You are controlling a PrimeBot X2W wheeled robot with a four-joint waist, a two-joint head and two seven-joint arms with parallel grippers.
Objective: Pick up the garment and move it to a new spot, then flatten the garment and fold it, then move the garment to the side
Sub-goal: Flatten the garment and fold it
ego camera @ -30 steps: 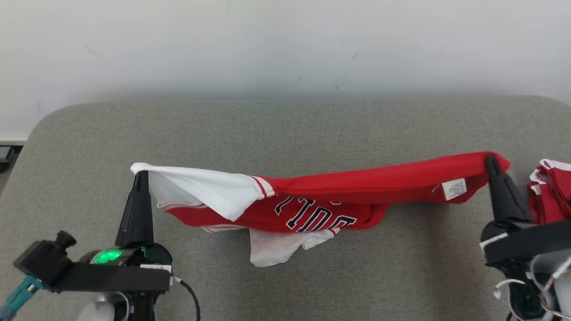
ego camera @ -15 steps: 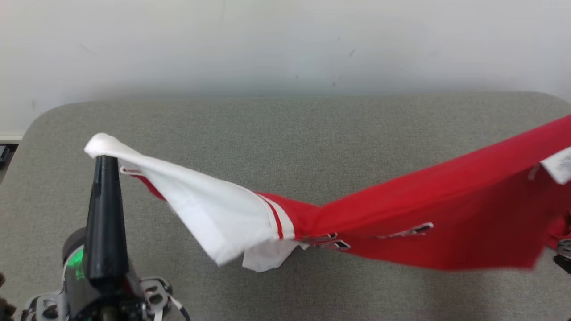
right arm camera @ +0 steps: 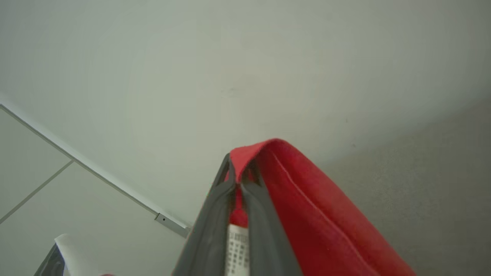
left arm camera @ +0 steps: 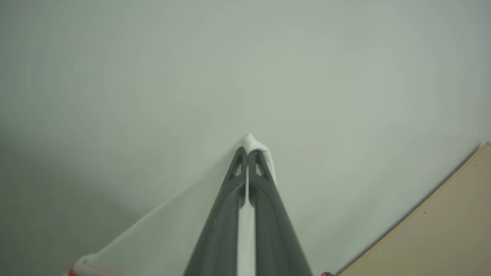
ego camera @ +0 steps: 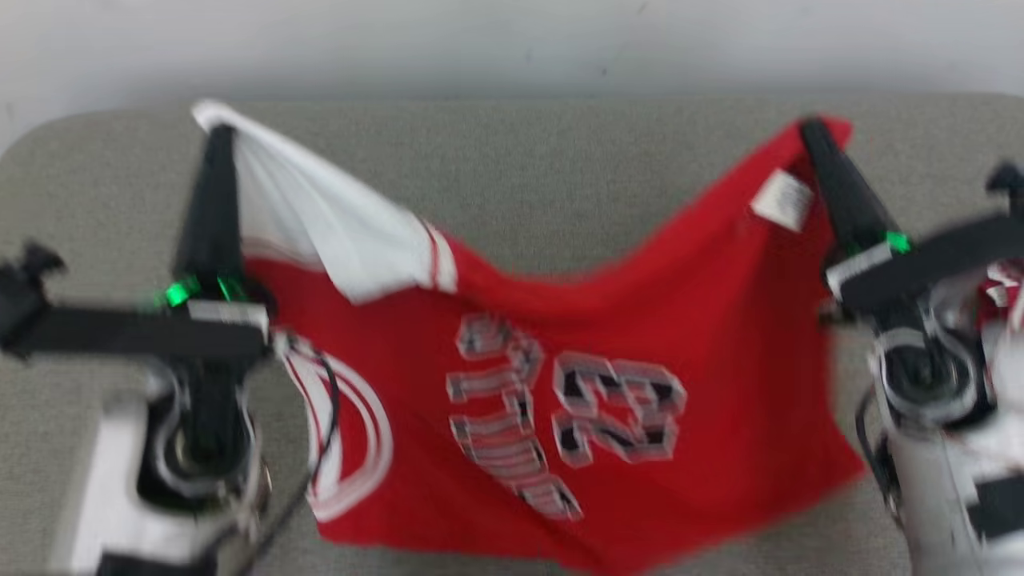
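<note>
The red garment (ego camera: 560, 384) with its white sleeve is hanging spread out in the air between the two grippers, over the middle of the grey padded surface (ego camera: 520, 176). Its top edge is sagging in the middle and its bottom edge is dangling near the front. The left gripper (ego camera: 216, 132) is pinching the white corner with its fingers squeezed tight together, and the right gripper (ego camera: 812, 130) is pinching the red corner the same way, just beside the white label (ego camera: 782, 200). Bare grey surface is showing behind the garment up to the pale wall (ego camera: 480, 40), with a little at both sides.
</note>
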